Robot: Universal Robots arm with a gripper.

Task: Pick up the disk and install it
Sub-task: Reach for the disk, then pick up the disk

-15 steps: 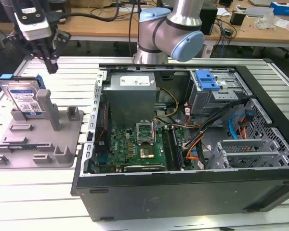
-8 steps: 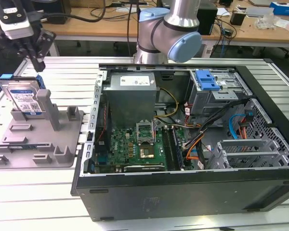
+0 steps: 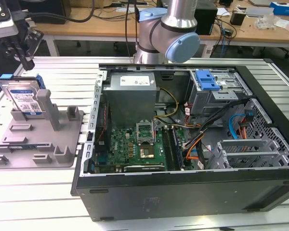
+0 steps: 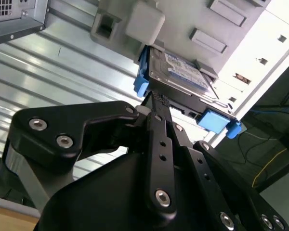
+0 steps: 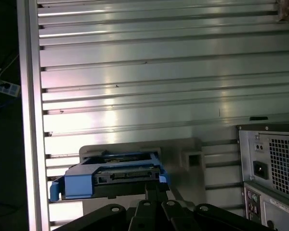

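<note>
Now the disk [image 3: 26,98] stands (tilted) near the gripper [image 3: 28,63]

Counted on 1 slotted aluminium table [image 3: 38,202]: 1 flat silver-metal disk w/ blue plastic carrier frame [image 3: 25,98], 1 grey plastic holder plate [image 3: 43,144], 1 open black metal PC case [image 3: 183,192]. Inside the case are counted 1 big grey metal box w/ white sticker [image 3: 132,98], 1 green motherboard [image 3: 135,144], 1 blue plastic latch tab [image 3: 207,79]. Also noted: 1 grey robot arm w/ blue caps [image 3: 171,29], 1 black gripper [image 3: 26,62].
</note>
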